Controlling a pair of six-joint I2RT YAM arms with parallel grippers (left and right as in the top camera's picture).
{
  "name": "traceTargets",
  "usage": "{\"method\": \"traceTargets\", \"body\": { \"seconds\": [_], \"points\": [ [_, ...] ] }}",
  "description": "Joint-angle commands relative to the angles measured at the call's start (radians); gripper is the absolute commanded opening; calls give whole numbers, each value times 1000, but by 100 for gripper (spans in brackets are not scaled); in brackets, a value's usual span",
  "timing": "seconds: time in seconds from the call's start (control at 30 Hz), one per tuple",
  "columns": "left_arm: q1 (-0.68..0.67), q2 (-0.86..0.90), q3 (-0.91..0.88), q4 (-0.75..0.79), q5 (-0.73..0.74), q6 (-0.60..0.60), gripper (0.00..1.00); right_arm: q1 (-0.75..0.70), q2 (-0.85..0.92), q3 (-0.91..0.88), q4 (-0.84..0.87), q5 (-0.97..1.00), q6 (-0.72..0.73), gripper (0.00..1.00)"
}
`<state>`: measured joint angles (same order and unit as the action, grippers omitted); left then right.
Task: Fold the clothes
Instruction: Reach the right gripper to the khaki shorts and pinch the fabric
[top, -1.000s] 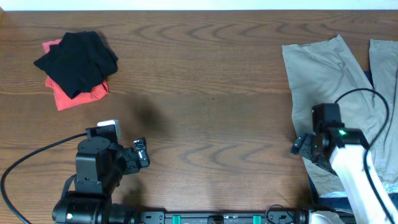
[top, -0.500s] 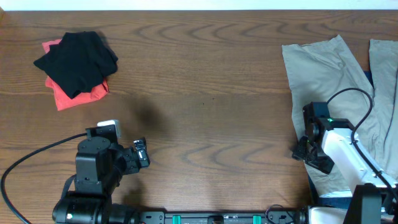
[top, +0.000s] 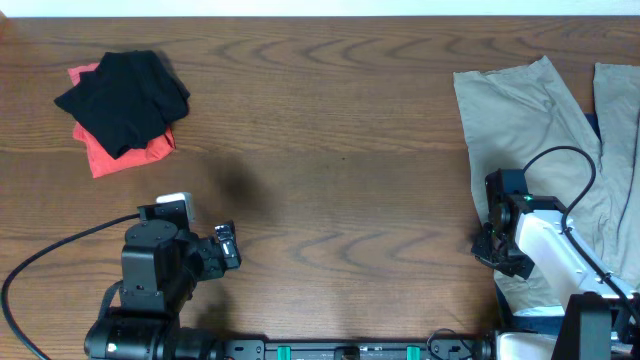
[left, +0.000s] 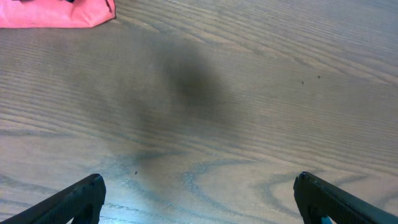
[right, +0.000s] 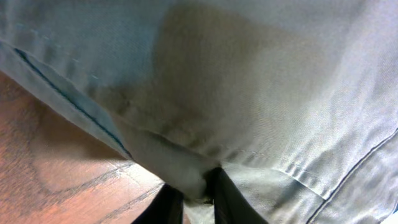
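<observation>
**Clerk:** Item one, and its place?

**Me:** Khaki shorts (top: 520, 120), lying spread at the right end of the table (top: 340, 150) and running out of view past its right side. I judge them soft woven cotton, light and limp. Only the stitched hem (right: 62, 93) and the seams would have any firmness. When lifted they should sag and trail rather than move as one piece.

**Clerk:** Where to take hold?

**Me:** At the edge, on the doubled cloth by the hem, where a pinch is less likely to slip off. My right gripper (right: 194, 198) is there, its jaws pinched onto a raised fold of the shorts at the corner nearest the table's front. How deep the bite goes, I cannot tell.

**Clerk:** Other stock?

**Me:** At the table's far left corner, a black piece (top: 125, 95) lies crumpled on top of an orange-red piece (top: 130, 155). Both look soft and small.

**Clerk:** The other arm?

**Me:** My left gripper (left: 199, 202) is over the table's front left with its jaws wide apart, holding nothing.
</observation>
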<state>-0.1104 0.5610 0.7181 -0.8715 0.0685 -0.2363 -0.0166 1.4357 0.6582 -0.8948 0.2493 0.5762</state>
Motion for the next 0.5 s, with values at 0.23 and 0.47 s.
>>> {"method": "traceTargets", "body": {
  "seconds": [0.23, 0.47],
  "points": [
    [-2, 1, 19, 2, 2, -6, 98, 17, 6, 34, -19, 5, 6, 21],
    [-2, 1, 19, 14, 2, -6, 98, 17, 1, 42, -32, -18, 6, 14]
  ]
}}
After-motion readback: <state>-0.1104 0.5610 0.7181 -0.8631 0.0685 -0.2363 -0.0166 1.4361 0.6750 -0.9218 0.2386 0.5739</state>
